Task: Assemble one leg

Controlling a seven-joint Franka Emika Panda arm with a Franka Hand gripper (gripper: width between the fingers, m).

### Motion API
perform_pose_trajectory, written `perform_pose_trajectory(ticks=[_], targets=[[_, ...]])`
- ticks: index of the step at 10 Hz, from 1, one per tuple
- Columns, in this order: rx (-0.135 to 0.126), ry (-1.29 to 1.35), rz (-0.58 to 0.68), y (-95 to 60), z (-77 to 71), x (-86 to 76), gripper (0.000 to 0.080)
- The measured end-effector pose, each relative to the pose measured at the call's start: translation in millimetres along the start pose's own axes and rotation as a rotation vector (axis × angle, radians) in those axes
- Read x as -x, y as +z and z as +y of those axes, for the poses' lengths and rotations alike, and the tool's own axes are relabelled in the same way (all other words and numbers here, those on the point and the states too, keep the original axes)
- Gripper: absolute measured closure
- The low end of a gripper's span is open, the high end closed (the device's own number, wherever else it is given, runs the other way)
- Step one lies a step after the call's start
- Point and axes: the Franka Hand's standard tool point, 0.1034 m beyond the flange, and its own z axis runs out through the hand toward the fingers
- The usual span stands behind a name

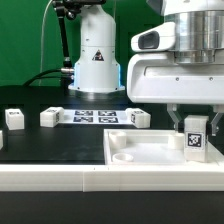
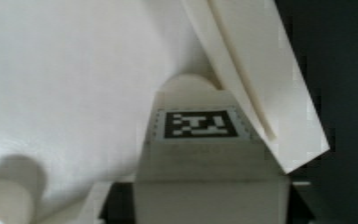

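Note:
My gripper (image 1: 194,124) is shut on a leg (image 1: 194,138), a small white post with a black-and-white tag on its face. I hold it upright over the corner of the large white square panel (image 1: 140,152) at the exterior view's right. I cannot tell whether its lower end touches the panel. In the wrist view the leg (image 2: 202,140) runs out from between my dark jaws (image 2: 202,205), with the panel (image 2: 69,80) behind it and the panel's raised edge (image 2: 247,60) beside it.
Four more white legs lie on the black table: three at the exterior view's left (image 1: 15,119) (image 1: 50,117) and one nearer the middle (image 1: 140,117). The marker board (image 1: 95,116) lies between them. The robot's base (image 1: 95,55) stands behind.

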Motion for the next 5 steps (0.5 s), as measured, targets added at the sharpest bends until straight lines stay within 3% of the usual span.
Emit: perform_pose_trajectory(ticks=[5], targets=[[0.002, 0.608, 0.020, 0.9, -0.8, 3.3, 0.0505]])
